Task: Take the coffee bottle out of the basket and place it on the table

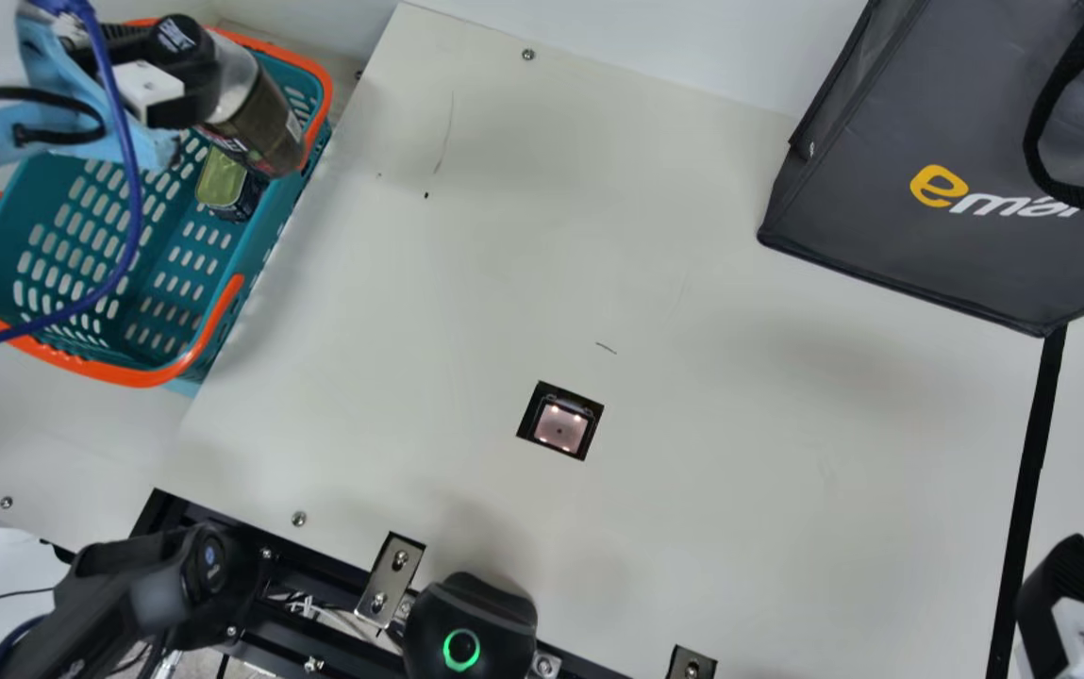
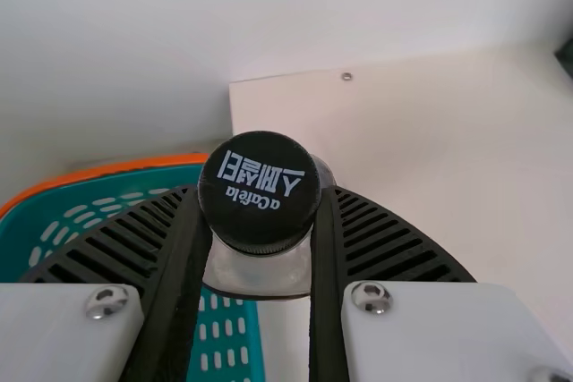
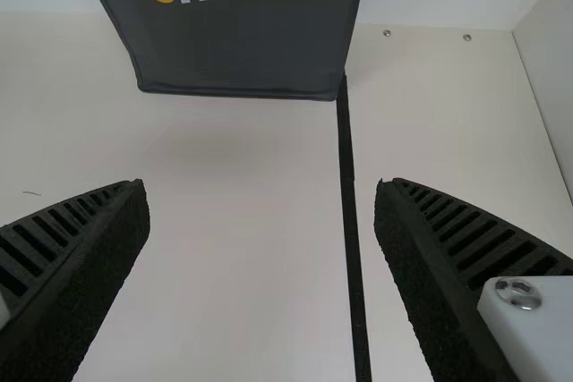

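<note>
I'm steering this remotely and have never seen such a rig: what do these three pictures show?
Two robot arms share a cream table. The main view looks down from the neck camera between them; each wrist view looks past that arm's own two fingers. The left gripper holds the coffee bottle near its black cap, at the rim of the basket. A small green-topped item lies inside. The right gripper is open, with nothing between its fingers. A dark shopping bag stands on the table.

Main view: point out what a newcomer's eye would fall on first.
Probably the teal basket with its bright orange rim, at the upper left, where the left end effector holds the coffee bottle at a slant. Next, likely, the big dark bag at the upper right, with its yellow and white lettering.
</note>
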Tool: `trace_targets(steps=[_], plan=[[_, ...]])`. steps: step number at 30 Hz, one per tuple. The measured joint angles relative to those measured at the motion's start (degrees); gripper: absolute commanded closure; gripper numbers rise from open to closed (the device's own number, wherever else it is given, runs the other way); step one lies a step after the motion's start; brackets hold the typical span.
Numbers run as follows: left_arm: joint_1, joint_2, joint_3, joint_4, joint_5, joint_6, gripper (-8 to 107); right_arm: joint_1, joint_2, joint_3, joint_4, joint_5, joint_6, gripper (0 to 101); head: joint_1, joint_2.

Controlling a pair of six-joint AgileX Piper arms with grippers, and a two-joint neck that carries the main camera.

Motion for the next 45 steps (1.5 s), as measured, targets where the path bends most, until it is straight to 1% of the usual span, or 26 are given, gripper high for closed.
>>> trace_targets(steps=[10, 21, 33, 39, 45], plan=[[-9.09, -2.5, 3.88, 4.19, -2.86, -5.4, 89, 0.0, 0.0, 0.0, 0.0, 0.0, 0.0, 10, -0.09, 0.0], [-15.95, -4.79, 7.01, 10.52, -5.33, -13.58, 89, 0.0, 0.0, 0.0, 0.0, 0.0, 0.0, 10, -0.09, 0.0], [-22.74, -7.01, 9.24, 19.12, -6.51, -27.31, 89, 0.0, 0.0, 0.0, 0.0, 0.0, 0.0, 10, -0.09, 0.0], [-26.72, -8.97, 11.58, 23.46, -6.66, -34.74, 89, 0.0, 0.0, 0.0, 0.0, 0.0, 0.0, 10, -0.09, 0.0], [-30.32, -10.66, 14.36, 28.19, -8.35, -41.49, 89, 0.0, 0.0, 0.0, 0.0, 0.0, 0.0, 10, -0.09, 0.0]])
